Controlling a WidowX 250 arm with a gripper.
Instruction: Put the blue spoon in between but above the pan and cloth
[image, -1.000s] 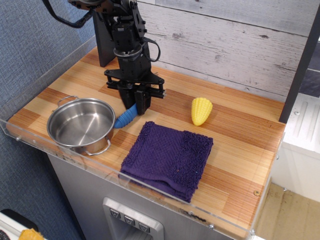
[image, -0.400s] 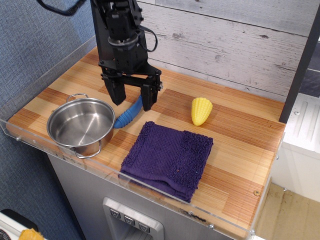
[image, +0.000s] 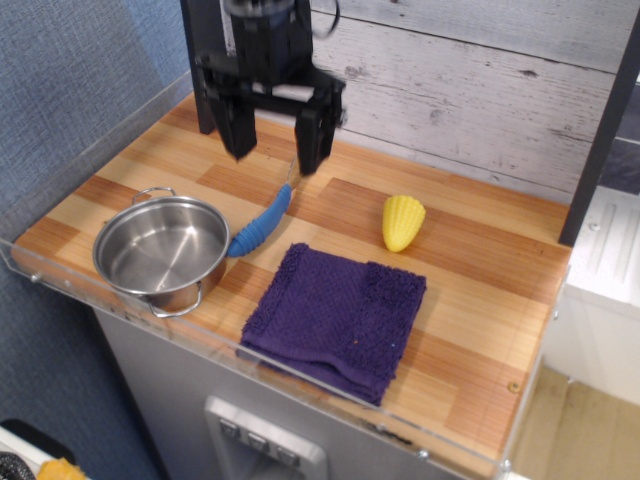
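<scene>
The blue spoon (image: 260, 222) lies flat on the wooden counter between the pan (image: 161, 251) on the left and the purple cloth (image: 336, 317) on the right. Its blue handle end touches the pan's rim and its thin metal neck points up and back. My gripper (image: 274, 158) is open and empty, raised above the spoon's far end, with its two black fingers spread wide apart.
A yellow toy corn cob (image: 402, 221) stands right of the spoon, behind the cloth. A clear plastic rim (image: 90, 290) runs along the counter's front and left edges. A plank wall stands at the back.
My gripper let go of the spoon, opened wide and rose up and back. The spoon now lies on the counter with its metal neck showing.
</scene>
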